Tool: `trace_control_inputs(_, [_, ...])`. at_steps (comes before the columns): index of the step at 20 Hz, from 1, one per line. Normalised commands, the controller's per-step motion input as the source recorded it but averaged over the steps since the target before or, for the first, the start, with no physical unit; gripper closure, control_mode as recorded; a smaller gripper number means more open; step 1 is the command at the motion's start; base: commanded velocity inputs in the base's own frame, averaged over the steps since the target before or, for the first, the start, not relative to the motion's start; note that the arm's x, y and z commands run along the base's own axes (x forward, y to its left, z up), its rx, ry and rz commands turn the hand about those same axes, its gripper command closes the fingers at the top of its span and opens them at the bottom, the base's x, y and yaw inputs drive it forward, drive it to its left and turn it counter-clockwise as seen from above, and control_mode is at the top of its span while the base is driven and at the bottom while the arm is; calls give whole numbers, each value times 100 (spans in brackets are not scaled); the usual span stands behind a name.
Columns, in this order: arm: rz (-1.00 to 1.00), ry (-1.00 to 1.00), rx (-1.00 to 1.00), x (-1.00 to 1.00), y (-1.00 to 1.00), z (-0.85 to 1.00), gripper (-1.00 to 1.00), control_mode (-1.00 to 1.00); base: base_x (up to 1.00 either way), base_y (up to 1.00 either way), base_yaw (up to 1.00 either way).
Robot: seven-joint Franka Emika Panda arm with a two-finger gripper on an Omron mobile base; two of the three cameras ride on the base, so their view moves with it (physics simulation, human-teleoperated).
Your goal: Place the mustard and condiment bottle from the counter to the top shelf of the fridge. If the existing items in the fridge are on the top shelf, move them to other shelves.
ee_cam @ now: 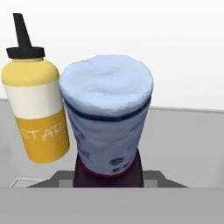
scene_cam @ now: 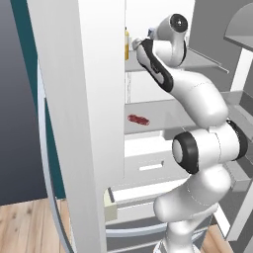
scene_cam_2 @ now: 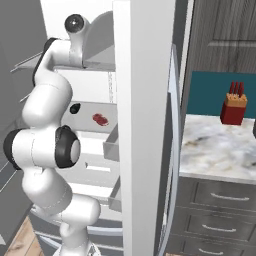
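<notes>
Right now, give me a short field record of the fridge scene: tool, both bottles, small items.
tool: shut on the condiment bottle, reached into the fridge
condiment bottle: upright at the top shelf; whether it rests on the shelf cannot be told
mustard: upright on the top shelf, close beside the condiment bottle
red piece: flat on the shelf below the top one
black ball: same lower shelf, apart from the red piece
task state: mustard placed; condiment bottle not yet released

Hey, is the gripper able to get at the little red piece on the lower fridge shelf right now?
Probably not yet: the gripper is shut on the condiment bottle up at the top shelf. The red piece lies uncovered, so once freed, likely yes.
</notes>
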Motion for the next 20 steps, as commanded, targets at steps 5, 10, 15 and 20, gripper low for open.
trace_control_inputs(5, [0,-2,0,10,0,-9,-100,-100,0,0,0])
trace_control_inputs(10, [0,0,0,2,0,0,-100,-100,0,0,0])
trace_control_inputs(15, [0,0,0,6,0,0,-100,-100,0,0,0])
trace_control_inputs(20, [0,-1,0,-31,0,0,-100,-100,0,0,0])
